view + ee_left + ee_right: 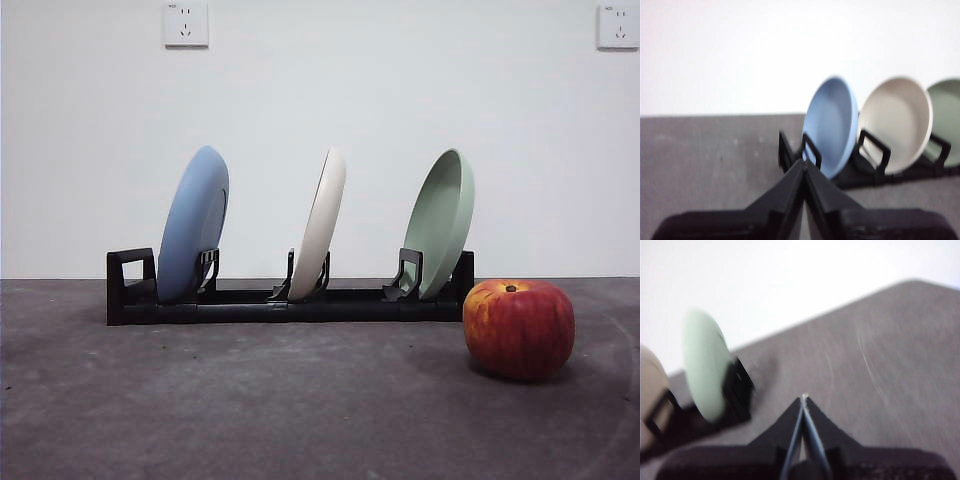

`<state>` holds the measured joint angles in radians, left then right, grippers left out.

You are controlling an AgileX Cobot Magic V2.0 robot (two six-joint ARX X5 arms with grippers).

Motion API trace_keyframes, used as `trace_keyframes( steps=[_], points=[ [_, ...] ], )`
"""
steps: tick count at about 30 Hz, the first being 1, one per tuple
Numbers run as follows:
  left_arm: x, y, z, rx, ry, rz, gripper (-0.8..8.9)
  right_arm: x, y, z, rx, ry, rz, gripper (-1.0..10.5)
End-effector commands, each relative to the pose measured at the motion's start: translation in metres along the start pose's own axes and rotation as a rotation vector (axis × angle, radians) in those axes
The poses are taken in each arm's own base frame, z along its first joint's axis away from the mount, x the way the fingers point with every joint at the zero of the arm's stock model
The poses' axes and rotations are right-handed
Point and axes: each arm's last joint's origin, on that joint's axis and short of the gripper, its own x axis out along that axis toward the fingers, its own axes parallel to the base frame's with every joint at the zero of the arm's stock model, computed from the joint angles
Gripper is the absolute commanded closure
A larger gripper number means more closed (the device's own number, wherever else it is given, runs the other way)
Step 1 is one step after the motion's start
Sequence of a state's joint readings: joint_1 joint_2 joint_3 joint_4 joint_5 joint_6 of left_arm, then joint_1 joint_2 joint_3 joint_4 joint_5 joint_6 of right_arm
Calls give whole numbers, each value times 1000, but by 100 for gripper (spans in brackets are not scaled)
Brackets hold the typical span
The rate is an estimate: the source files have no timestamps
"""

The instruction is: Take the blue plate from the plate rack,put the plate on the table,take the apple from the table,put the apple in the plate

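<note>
Both claws are sitting pressed together and empty: the left gripper (805,162), the right gripper (803,399). Lifting the blue plate (193,222), at centre left, would not risk toppling the neighbouring cream-white plate (319,222).

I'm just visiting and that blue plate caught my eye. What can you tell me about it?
The blue plate is wide, round, matte light blue, with a shallow raised rim. It stands on edge, leaning slightly, in the end slot of the black rack, next to the rack's squared loop. A cream plate stands apart in the next slot. Only the rack touches it.
</note>
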<state>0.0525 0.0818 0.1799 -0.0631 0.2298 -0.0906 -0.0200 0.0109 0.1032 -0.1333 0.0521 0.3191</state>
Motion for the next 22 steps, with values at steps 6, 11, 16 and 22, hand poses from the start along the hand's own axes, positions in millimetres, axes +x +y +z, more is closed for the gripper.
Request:
trace_keyframes(
  steps=[6,11,16,22],
  points=[
    [6,-2,50,-4,-34,17,819,-20,18,57,26,-139,60,954],
    [21,-2,81,-12,0,18,819,-27,30,90,21,-86,84,954],
    [44,1,106,-32,88,22,818,-21,40,113,15,140,81,948],
    [74,7,126,-68,246,38,818,2,46,127,3,383,13,946]
  ],
)
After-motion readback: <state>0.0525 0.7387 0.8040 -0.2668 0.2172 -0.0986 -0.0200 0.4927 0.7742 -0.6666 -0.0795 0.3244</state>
